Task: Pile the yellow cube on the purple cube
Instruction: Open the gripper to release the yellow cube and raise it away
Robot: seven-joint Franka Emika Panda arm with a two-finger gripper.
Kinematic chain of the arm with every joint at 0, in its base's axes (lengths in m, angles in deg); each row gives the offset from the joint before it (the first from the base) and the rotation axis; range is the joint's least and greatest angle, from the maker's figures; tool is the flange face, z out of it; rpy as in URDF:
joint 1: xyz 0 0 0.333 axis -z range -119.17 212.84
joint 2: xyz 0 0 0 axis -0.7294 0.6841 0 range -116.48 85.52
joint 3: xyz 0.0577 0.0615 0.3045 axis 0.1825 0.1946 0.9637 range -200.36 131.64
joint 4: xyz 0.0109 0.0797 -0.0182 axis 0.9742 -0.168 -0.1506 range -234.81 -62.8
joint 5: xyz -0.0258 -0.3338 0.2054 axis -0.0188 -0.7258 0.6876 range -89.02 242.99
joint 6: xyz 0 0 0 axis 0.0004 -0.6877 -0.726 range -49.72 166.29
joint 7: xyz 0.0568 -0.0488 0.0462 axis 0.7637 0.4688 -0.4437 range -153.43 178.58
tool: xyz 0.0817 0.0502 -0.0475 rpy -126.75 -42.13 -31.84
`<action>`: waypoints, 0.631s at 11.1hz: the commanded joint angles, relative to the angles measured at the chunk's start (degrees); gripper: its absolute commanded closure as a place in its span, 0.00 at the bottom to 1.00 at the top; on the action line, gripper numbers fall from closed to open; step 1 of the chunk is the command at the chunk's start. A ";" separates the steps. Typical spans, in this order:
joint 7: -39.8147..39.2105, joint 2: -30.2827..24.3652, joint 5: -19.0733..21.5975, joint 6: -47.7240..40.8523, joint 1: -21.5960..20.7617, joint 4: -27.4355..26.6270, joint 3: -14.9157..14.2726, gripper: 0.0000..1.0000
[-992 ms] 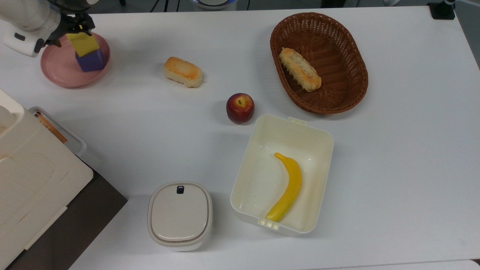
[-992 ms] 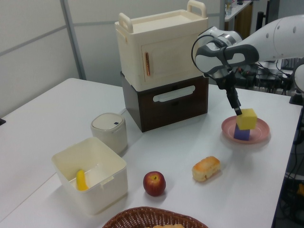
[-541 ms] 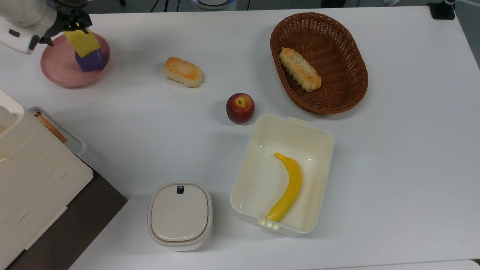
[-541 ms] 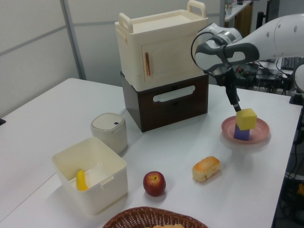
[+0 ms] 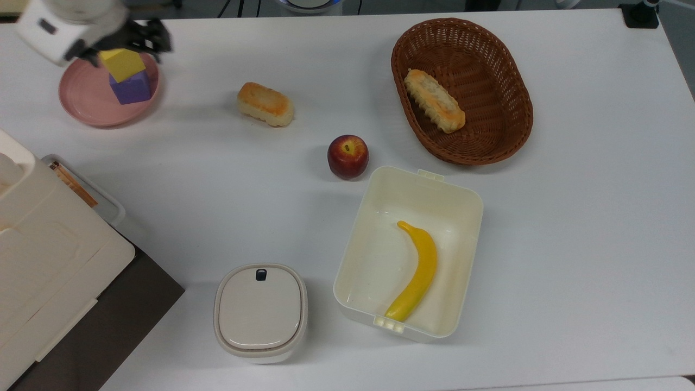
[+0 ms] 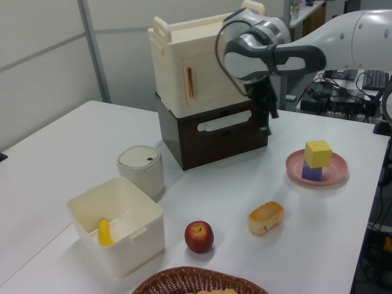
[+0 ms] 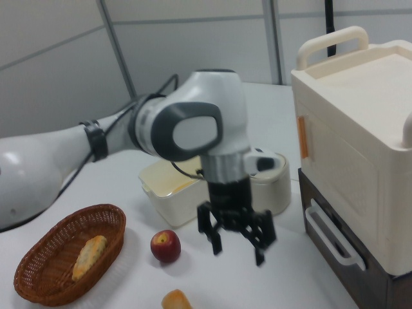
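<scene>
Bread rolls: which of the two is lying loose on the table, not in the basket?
The short golden roll lies on the bare table, between the pink plate and the apple. The longer roll sits inside the wicker basket.

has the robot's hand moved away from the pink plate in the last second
Yes. In the left view the hand has lifted and swung toward the left view's left, off the pink plate, toward the brown drawer box.

A white robot arm reaches in from the right view's left, its black end effector [image 7: 237, 244] hanging open and empty above the white tabletop [image 7: 129, 193]. Behind it sits a cream box [image 7: 168, 188]. A red apple [image 7: 166, 246] lies beside a wicker basket [image 7: 58, 257] holding bread [image 7: 87, 256].
</scene>
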 commanded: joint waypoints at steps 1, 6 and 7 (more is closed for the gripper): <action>11.11 -2.74 4.48 -1.38 -6.12 1.21 -0.42 0.00; 21.94 -3.54 8.53 1.94 -13.43 1.22 -0.34 0.00; 22.91 -3.63 8.54 3.70 -13.61 0.87 -0.33 0.00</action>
